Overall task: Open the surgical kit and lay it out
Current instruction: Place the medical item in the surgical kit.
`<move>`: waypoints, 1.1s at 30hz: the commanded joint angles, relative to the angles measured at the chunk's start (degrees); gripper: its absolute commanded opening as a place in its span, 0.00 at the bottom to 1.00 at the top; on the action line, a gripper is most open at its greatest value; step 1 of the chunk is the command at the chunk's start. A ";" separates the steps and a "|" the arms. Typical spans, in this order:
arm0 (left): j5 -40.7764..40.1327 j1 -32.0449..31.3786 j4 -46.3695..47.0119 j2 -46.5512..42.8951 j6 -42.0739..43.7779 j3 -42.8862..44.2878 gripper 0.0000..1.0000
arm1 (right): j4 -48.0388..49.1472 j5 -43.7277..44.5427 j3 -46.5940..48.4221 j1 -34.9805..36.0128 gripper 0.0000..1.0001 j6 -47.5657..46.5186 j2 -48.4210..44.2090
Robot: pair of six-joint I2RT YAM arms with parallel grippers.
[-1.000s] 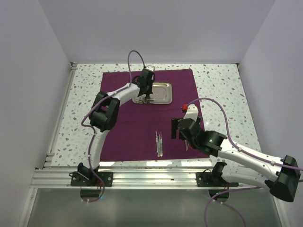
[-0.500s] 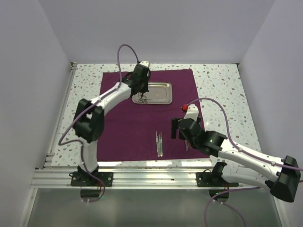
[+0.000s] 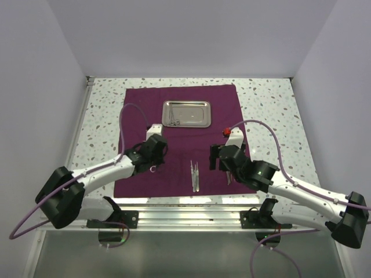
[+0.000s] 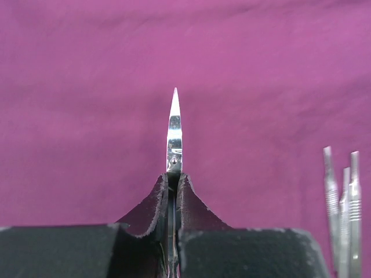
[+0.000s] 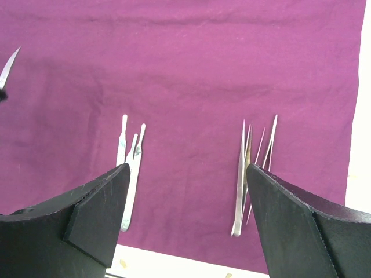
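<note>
The speckled table carried the whole kit. The dark magenta cloth wrap lay unfolded and flat over its middle, reaching from the far part of the table to the near edge, with only soft creases showing in the wrist views.

The left arm stretched low across the near-left part of the cloth. The left gripper was clamped tight on a pointed instrument, a slim, shiny blade that stuck straight out beyond the fingertips above the cloth. In the top view a small silver ring showed at that gripper; the same tip appeared at the left edge of the right wrist view.

The right gripper hung over the near-right part of the cloth with its jaws spread wide and nothing between them.

The steel tray sat on the far middle of the cloth, well apart from both grippers. A ring-handled instrument lay in its left part.

2 groups of thin silver pieces lay on the near half of the cloth. The middle instruments lay side by side, touching, between the 2 grippers. The right-hand instruments lay under the right gripper, near the cloth's right edge, their tips fanned slightly apart.
</note>
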 commanded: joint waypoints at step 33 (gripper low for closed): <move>-4.04 8.56 14.74 8.75 6.16 14.23 0.80 | 2.31 0.10 -1.01 0.00 0.84 -0.07 0.94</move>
